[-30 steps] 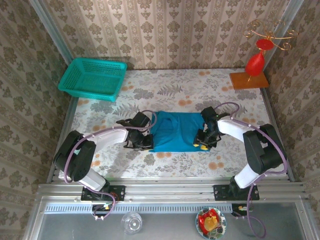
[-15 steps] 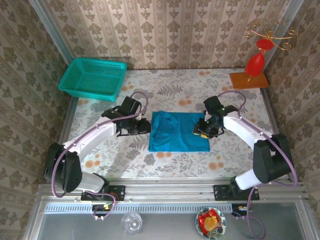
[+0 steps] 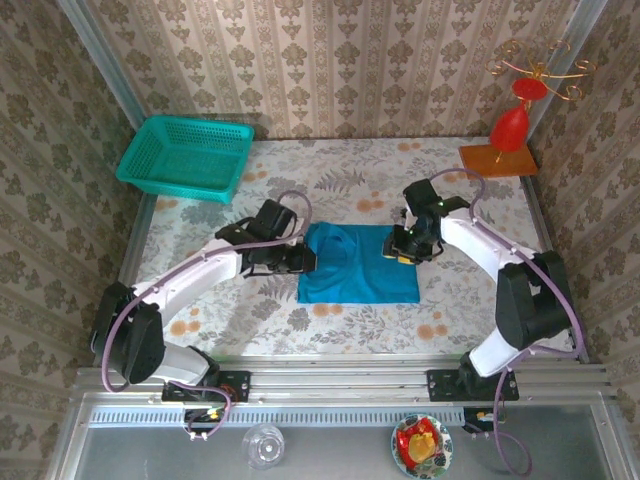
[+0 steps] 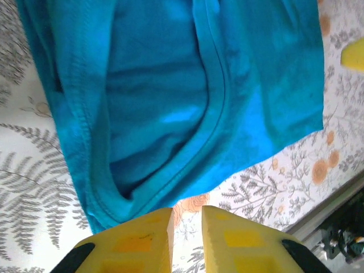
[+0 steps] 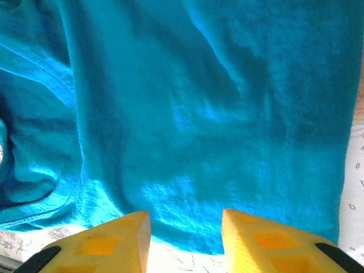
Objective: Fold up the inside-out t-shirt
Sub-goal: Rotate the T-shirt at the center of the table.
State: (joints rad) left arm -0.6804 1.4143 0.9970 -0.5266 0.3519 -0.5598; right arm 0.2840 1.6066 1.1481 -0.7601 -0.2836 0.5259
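Lying flat on the flowered table (image 3: 300, 180), the blue t-shirt (image 3: 355, 265) forms a rough rectangle, its collar seam curving across the left part. The left tool (image 3: 300, 258) sits at the t-shirt's left edge; in its wrist view its yellow fingers (image 4: 139, 242) stand a narrow slit apart, released, with bare table between them just off the cloth's corner. The right tool (image 3: 400, 250) is over the t-shirt's right part, fingers (image 5: 259, 242) apart over the fabric's edge, grasping nothing. A teal basket (image 3: 185, 155) stands well to the far left of the t-shirt.
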